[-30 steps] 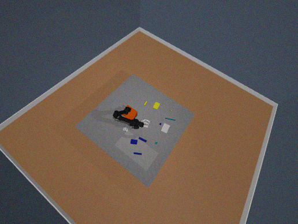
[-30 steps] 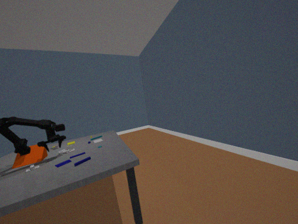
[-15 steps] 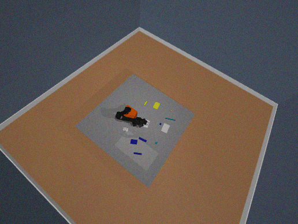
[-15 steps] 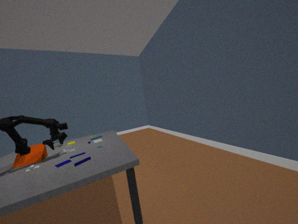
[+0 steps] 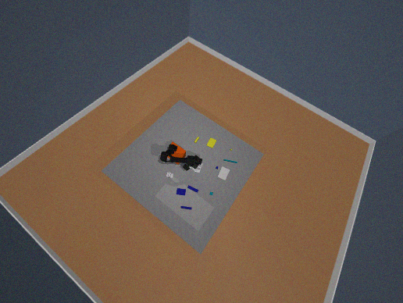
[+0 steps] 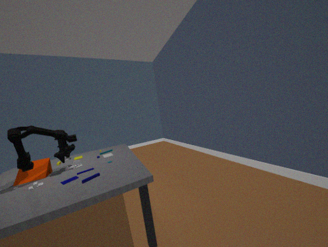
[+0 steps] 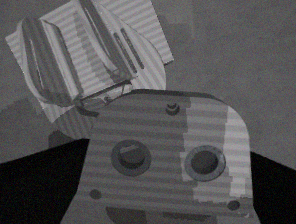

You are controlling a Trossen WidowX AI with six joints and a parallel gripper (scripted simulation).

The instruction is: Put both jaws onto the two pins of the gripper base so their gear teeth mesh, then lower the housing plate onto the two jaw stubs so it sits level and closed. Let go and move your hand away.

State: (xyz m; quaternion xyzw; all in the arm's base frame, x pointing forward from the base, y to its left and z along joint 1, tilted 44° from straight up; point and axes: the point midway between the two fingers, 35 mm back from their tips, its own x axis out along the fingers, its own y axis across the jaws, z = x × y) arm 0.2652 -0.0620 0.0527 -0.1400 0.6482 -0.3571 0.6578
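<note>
My gripper point(image 5: 194, 161) point(image 6: 63, 160) point(image 7: 165, 154) is shut on the housing plate point(image 7: 167, 132), a flat rounded plate with two large round holes. It spans the black fingers in the wrist view. The plate hangs above the table, near the pale gripper base point(image 5: 198, 169) point(image 6: 75, 166) point(image 7: 156, 30). In the wrist view two long ridged jaws point(image 7: 37, 62) point(image 7: 102, 42) lie over the base, side by side, at the upper left. The held plate overlaps their near ends in that view. The pins and gear teeth are hidden or too unclear to tell, so meshing cannot be judged.
Small white pieces point(image 5: 169, 175) point(image 6: 36, 185) lie near the orange block point(image 5: 178, 151) point(image 6: 39, 169). Blue pieces point(image 5: 181, 191) point(image 6: 91, 177), a yellow block point(image 5: 212, 142) point(image 6: 78, 158), a white plate point(image 5: 223, 172) point(image 6: 108, 155) and a teal bar point(image 5: 230, 161) point(image 6: 106, 152) lie around.
</note>
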